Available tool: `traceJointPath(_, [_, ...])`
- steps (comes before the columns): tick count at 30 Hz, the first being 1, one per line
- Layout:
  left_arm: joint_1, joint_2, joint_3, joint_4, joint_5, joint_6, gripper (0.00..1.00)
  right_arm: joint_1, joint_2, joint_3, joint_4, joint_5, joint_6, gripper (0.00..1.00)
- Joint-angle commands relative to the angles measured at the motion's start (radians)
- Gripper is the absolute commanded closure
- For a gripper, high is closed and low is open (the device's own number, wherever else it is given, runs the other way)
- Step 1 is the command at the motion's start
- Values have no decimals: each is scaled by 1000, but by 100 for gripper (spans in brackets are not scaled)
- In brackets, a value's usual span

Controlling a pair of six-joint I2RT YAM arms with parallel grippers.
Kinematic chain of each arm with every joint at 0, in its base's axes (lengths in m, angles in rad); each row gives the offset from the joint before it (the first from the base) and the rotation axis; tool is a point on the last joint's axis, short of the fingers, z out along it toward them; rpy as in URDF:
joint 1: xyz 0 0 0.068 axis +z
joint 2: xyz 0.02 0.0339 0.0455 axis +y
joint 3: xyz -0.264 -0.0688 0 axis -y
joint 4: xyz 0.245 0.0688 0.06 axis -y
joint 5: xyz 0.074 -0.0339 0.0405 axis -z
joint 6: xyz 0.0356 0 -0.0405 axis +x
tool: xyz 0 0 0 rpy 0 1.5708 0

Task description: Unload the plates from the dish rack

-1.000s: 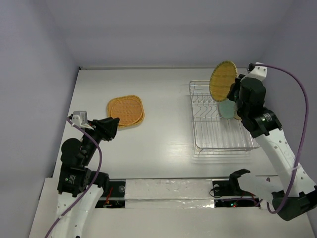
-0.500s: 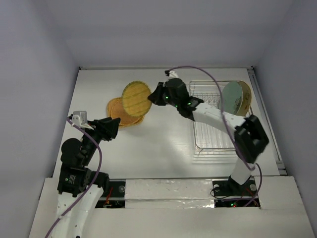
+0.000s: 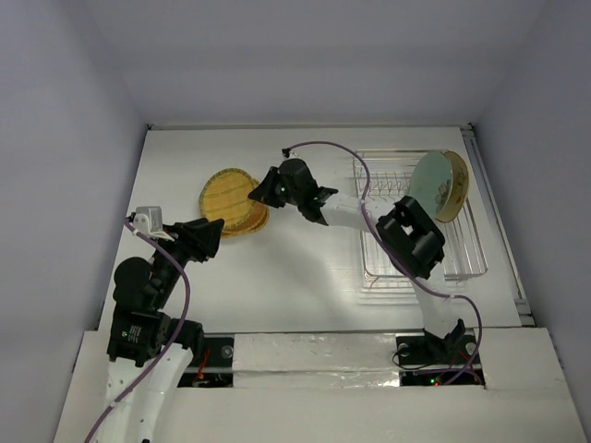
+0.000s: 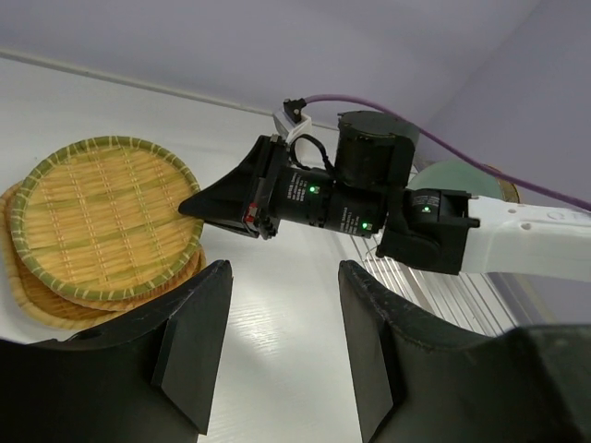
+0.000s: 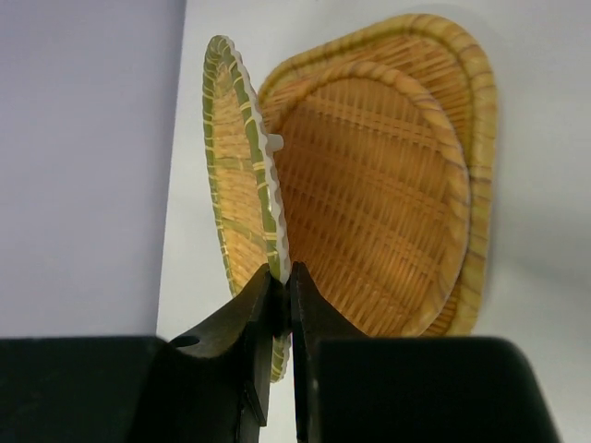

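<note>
I am watching the left gripper (image 3: 209, 237) hovering near the left edge of the counter (image 3: 305, 272), its jaws standing apart with nothing between them. Bare surface is lying open just ahead of it. Just beyond it, toward the far edge, the stack of orange plates (image 3: 256, 221) is lying flat, well clear of the left edge.

Over that stack the right gripper (image 3: 258, 194) is pinching the round green-rimmed plate (image 3: 228, 190) by its rim, the jaws clamped tight on it. From the right wrist the plate is showing edge-on and tilted off the stack. I cannot tell whether its low edge is touching the plates under it.

The right arm is spanning the counter's middle, so the room between stack and dish rack (image 3: 464, 261) is partly taken up. The rack is sitting along the right edge. At its far end the pale green plate (image 3: 427, 183) and the beige plate (image 3: 455, 185) are standing upright, close together. The rack's near rows are standing bare wire.
</note>
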Motion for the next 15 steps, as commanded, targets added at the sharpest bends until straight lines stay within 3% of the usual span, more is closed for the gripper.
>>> traceJointPath(1, [7,0,4,44,9,1,53,-4,4,50,115,17,61,99])
traceJointPath(4, [7,0,2,46,10,0,53,-4,27,61,95,26,71,92])
traceJointPath(7, [7,0,2,44,9,0,53,-4,36,70,51,40,62,71])
traceJointPath(8, [7,0,2,44,9,0,53,-4,35,67,37,43,54,50])
traceJointPath(9, [7,-1,2,46,9,0,53,-4,33,73,23,42,42,40])
traceJointPath(12, [7,-3,2,44,9,1,53,-4,23,82,-49,57,-9,19])
traceJointPath(15, [7,-4,2,46,9,0,53,5,-2,96,-142,95,-84,8])
